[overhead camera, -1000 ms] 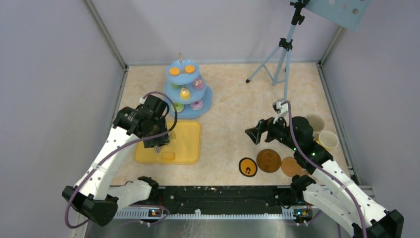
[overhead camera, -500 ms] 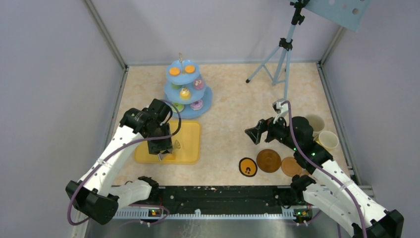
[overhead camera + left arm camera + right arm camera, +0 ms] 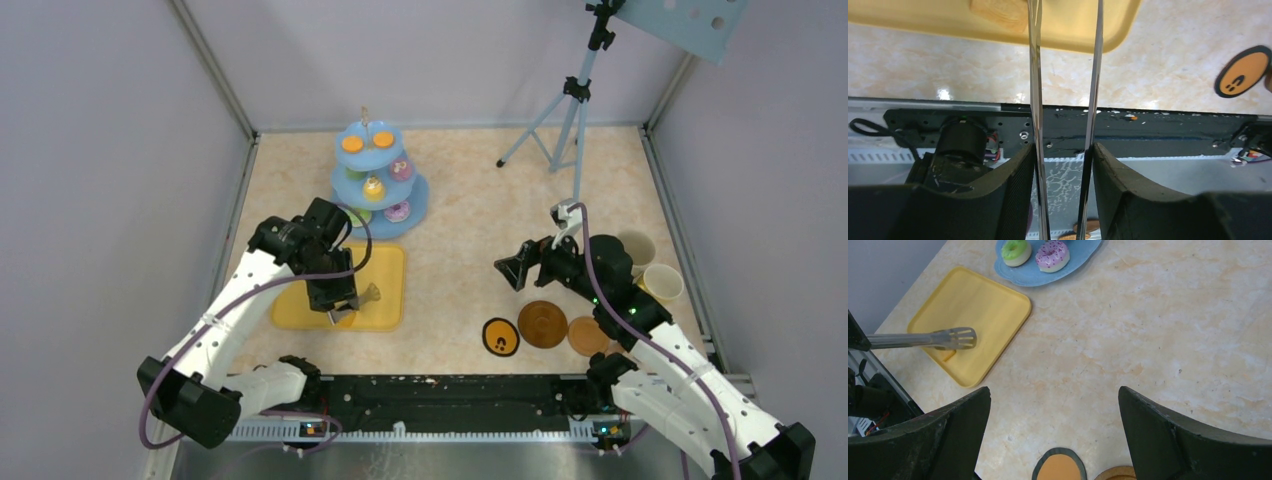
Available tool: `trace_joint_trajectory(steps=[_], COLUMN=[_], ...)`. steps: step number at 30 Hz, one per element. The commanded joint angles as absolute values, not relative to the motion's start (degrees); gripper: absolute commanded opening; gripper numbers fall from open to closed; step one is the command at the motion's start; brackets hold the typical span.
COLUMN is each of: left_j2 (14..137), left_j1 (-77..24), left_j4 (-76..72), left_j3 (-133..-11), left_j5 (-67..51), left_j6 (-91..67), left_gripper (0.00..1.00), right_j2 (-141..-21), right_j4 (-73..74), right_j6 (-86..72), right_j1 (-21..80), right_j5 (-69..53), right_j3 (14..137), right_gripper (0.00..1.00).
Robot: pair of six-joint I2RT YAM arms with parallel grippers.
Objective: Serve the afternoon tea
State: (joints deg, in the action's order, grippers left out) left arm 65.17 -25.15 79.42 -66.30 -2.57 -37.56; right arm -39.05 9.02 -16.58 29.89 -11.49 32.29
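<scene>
Over the yellow tray [image 3: 385, 275], left fingers [image 3: 1013, 190] pinch the metal tongs [image 3: 943, 338]; well to its right, right fingers [image 3: 948, 435] gape empty.

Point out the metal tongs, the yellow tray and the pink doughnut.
metal tongs [image 3: 948, 335], right wrist view, on the slotted head.
yellow tray [image 3: 975, 305], right wrist view, on its bare floor.
pink doughnut [image 3: 1047, 259], right wrist view, on the frosting at the ring's near side.
</scene>
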Motion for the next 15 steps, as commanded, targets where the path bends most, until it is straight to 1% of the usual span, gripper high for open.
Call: trace_joint_trajectory(steps=[1,4,7,12,15], left_j2=[64.7,64.9,65.2,63.9,61.6], left_j1=[-25.0,-25.0,-25.0,-25.1,-25.1], left_j4=[73.9,70.5,66.9,59.6,58.2], left_j3=[-66.1,-65.9,-66.2,-63.5,-63.6], left_j5=[-7.1,-6.9,-4.3,-2.7,3.3], left_j6=[-37.3,-36.7,-36.4,-37.8,-37.6], left_gripper=[0.51,0.51,0.51,0.51,0.51], right_j2=[-38.5,-38.8,-41.2,-51.7,-59.6], right_j4=[7.1,6.1,3.6,0.5,-4.9], right_j6=[-16.3,-16.7,-18.5,-26.3,-33.2], right_j1=[30.2,30.2,30.4,32.4,37.4], right_j5=[-11.1,-11.3,-12.7,-13.3,-8.6], right_j3=[33.1,32.5,31.6,33.3,33.9], right_gripper=[0.97,0.97,0.96,0.91,0.86])
